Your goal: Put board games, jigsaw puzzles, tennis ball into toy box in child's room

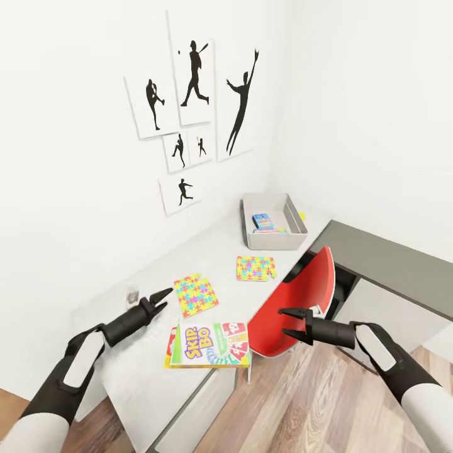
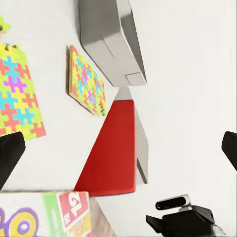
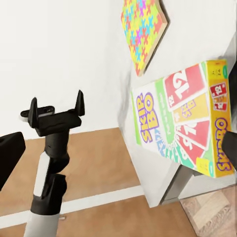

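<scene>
A grey toy box point(image 1: 296, 234) stands at the table's far end, with a blue box point(image 1: 264, 221) inside it. A bit of yellow point(image 1: 302, 216) peeks past its right rim; I cannot tell whether it is the tennis ball. Two colourful jigsaw puzzles point(image 1: 195, 294) point(image 1: 255, 268) lie flat mid-table. A Skip-Bo board game point(image 1: 207, 345) lies at the near edge. My left gripper point(image 1: 162, 299) hovers open just left of the nearer puzzle. My right gripper point(image 1: 288, 322) is open in the air, right of the Skip-Bo game point(image 3: 182, 123) and in front of the chair.
A red chair point(image 1: 296, 302) is tucked against the table's right side, between my right gripper and the toy box point(image 2: 111, 39). A white wall with silhouette posters point(image 1: 192, 94) runs along the table's left. A small grey item point(image 1: 133, 294) sits near the wall. Wood floor point(image 1: 302, 402) lies below.
</scene>
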Motion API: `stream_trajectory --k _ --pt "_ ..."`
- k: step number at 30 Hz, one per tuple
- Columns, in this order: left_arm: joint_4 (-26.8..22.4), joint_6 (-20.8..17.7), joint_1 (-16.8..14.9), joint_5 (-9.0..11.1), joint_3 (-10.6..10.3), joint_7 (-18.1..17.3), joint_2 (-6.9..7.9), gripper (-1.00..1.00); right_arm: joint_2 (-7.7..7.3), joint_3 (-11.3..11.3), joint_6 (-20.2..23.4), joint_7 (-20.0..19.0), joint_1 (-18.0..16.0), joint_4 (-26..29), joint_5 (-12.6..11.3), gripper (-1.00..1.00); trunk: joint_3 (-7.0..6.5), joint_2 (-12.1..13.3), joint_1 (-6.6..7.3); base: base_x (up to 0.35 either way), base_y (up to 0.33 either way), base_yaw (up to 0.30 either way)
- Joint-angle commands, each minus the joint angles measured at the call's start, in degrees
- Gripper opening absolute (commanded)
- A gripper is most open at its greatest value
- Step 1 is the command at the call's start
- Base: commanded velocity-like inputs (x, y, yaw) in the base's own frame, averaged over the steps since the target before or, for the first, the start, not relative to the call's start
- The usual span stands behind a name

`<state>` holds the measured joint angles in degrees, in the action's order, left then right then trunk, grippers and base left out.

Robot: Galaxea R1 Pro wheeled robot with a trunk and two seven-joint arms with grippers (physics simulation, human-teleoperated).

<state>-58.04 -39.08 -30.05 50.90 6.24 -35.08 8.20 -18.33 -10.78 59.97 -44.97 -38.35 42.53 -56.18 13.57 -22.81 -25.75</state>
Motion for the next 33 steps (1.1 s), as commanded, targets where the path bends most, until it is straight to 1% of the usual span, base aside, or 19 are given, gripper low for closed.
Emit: stream_trajectory --k 1,4,5,8,9,10,11,13,14,17,18,20,21,23,24,27,33 --pt "-0.2 -0.4 0.0 0.0 0.1 0.0 0.0 1.0 -0.06 -0.2 0.0 -0.4 -0.1 0.0 0.2 1.0 0.12 -0.1 -0.03 0.0 0.0 0.0" --pt "-4.9 -2.6 0.1 0.2 -0.1 2.6 -0.25 1.0 -0.22 -0.1 -0.3 -0.4 -0.5 -0.1 0.2 1.0 0.12 -0.1 -0.03 0.0 0.0 0.0" --pt "-4.9 -2.6 0.1 0.2 -0.1 2.6 -0.25 1.0 -0.22 -0.1 -0.3 -0.4 -0.5 -0.1 0.2 1.0 0.12 -0.1 -0.03 0.0 0.0 0.0" --pt "-8.0 -5.4 0.0 0.4 0.0 6.8 -0.63 1.0 -0.27 -0.2 -1.4 -0.2 -0.7 -0.1 0.3 1.0 0.12 -0.1 -0.03 0.0 0.0 0.0" --pt "-8.0 -5.4 0.0 0.4 0.0 6.8 -0.63 1.0 -0.27 -0.2 -1.4 -0.2 -0.7 -0.1 0.3 1.0 0.12 -0.1 -0.03 0.0 0.0 0.0" --pt "-8.6 -6.1 0.0 0.6 0.2 8.4 -0.84 1.0 -0.23 -0.2 -1.7 -0.2 -0.7 -0.1 0.3 1.0 0.12 -0.1 -0.03 0.0 0.0 0.0" --pt "-9.1 -6.8 0.0 1.0 0.3 10.0 -1.09 1.0 -0.15 -0.3 -1.9 -0.1 -0.8 -0.1 0.3 1.0 0.12 -0.1 -0.03 0.0 0.0 0.0" --pt "-10.0 -7.7 0.0 2.6 0.7 12.8 -1.53 1.0 0.05 -0.5 -2.1 -0.1 -0.8 -0.1 0.4 1.0 0.12 -0.1 -0.03 0.0 0.0 0.0" --pt "-10.0 -7.7 0.0 2.6 0.7 12.8 -1.53 1.0 0.05 -0.5 -2.1 -0.1 -0.8 -0.1 0.4 1.0 0.12 -0.1 -0.03 0.0 0.0 0.0" --pt "-11.2 -8.6 0.0 5.7 0.8 16.3 -1.91 1.0 0.4 -0.8 -2.3 -0.1 -0.8 -0.4 0.4 1.0 0.12 -0.1 -0.03 0.0 0.0 0.0" --pt "-11.2 -8.6 0.0 5.7 0.8 16.3 -1.91 1.0 0.4 -0.8 -2.3 -0.1 -0.8 -0.4 0.4 1.0 0.12 -0.1 -0.03 0.0 0.0 0.0" --pt "-11.9 -8.9 0.0 7.7 0.9 18.2 -2.01 1.0 0.61 -0.9 -2.4 -0.1 -0.8 -0.4 0.4 1.0 0.3 -0.5 -0.25 0.0 0.0 0.0" --pt "-11.9 -8.9 0.0 7.7 0.9 18.2 -2.01 1.0 0.61 -0.9 -2.4 -0.1 -0.8 -0.4 0.4 1.0 0.48 -0.9 -0.47 0.0 0.0 0.0" --pt "-12.5 -9.3 0.0 9.4 0.9 19.4 -1.89 1.0 0.77 -1.0 -2.5 -0.1 -0.8 -0.3 0.4 1.0 0.84 -1.7 -0.91 0.0 0.0 0.0" --pt "-12.5 -9.3 0.0 9.4 0.9 19.4 -1.89 1.0 0.77 -1.0 -2.5 -0.1 -0.8 -0.3 0.4 1.0 1.02 -2.1 -1.13 0.0 0.0 0.0" --pt "-13.2 -9.9 0.0 11.2 1.0 20.4 -1.72 1.0 0.99 -1.1 -2.5 -0.1 -0.8 -0.3 0.6 1.0 1.56 -3.3 -1.79 0.0 0.0 0.0" --pt "-14.2 -10.3 0.1 12.2 1.1 21.1 -1.55 1.0 1.38 -1.2 -2.5 -0.1 -0.8 -0.3 0.8 1.0 2.63 -5.7 -3.11 0.0 0.0 0.0"
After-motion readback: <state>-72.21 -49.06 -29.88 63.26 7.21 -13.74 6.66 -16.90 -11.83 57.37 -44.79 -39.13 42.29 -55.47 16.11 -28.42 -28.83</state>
